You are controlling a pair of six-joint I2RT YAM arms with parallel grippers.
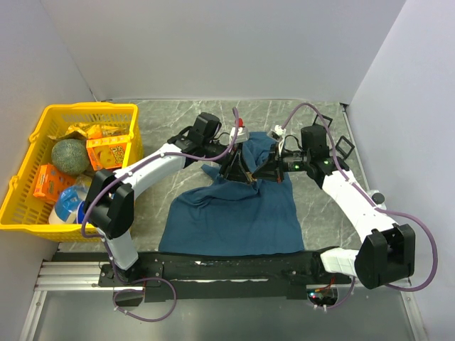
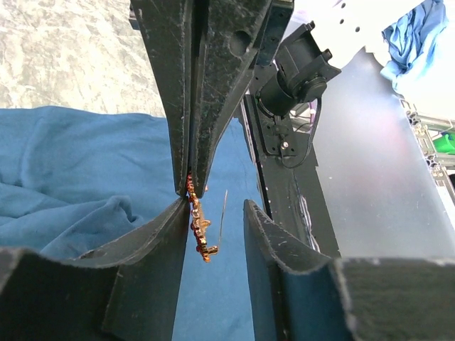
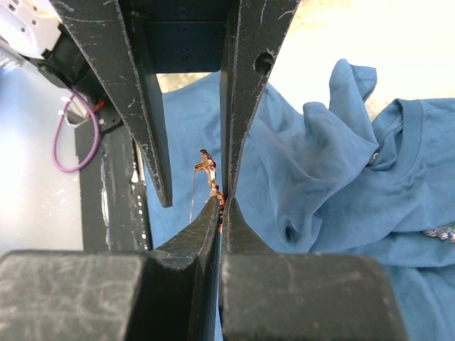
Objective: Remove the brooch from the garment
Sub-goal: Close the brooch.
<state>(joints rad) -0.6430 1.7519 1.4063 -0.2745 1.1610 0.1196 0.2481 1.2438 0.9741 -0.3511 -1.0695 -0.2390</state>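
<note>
The garment (image 1: 234, 213), a teal-blue T-shirt, lies spread on the table with its collar end bunched under the two grippers. The brooch (image 3: 210, 170), a small gold and red piece with its thin pin sprung open, sticks out from the tips of my right gripper (image 3: 222, 202), which is shut on its lower end. It hangs above the cloth (image 2: 78, 163). In the left wrist view the brooch (image 2: 200, 233) sits between the fingers of my left gripper (image 2: 217, 206), close against the left finger (image 2: 160, 249). That gripper is open, with a gap to the other finger.
A yellow basket (image 1: 92, 108) holding a melon, snack boxes and a bottle stands at the left. Grey walls close in the table at the back and right. A small shiny ornament (image 3: 441, 231) lies on the shirt near its collar.
</note>
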